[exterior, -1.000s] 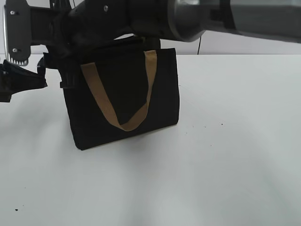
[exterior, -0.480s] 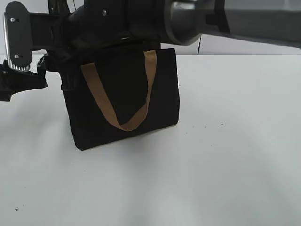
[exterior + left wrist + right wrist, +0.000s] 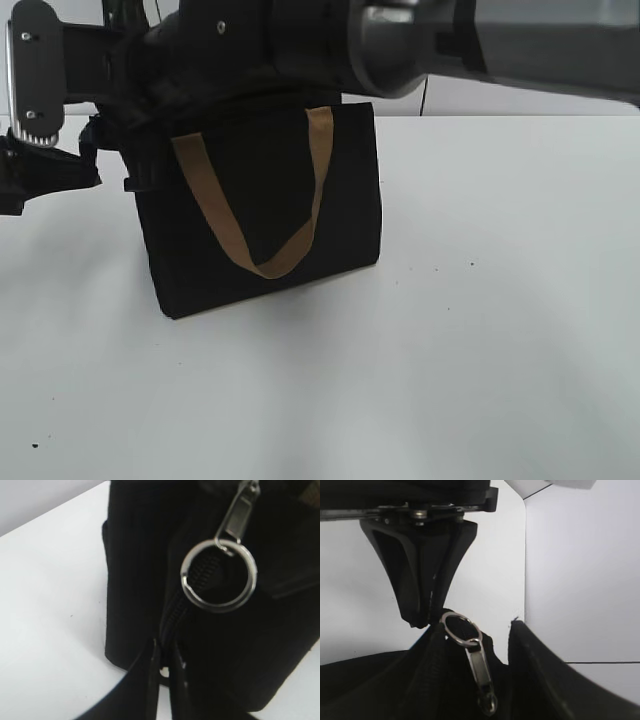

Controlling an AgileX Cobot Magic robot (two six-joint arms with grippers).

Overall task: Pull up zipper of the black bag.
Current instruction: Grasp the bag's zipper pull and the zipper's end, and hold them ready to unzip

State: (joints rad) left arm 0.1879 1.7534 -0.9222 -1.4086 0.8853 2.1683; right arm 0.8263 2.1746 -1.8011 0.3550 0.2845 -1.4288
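Grippers are meeting at the black bag (image 3: pixel 262 205) standing on the white table (image 3: pixel 480 330). The right gripper (image 3: pixel 431 611) is reaching, fingers part open, for the silvery key ring (image 3: pixel 461 628) on the zipper (image 3: pixel 172 617) pull, while the left gripper (image 3: pixel 164 672), nearly closed, is clamping the fabric at the zipper's end.

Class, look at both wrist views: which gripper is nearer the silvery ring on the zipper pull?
Right. The right gripper has its part-open fingertips at the ring. The left gripper pinches the bag's zipper seam, apart from the ring.
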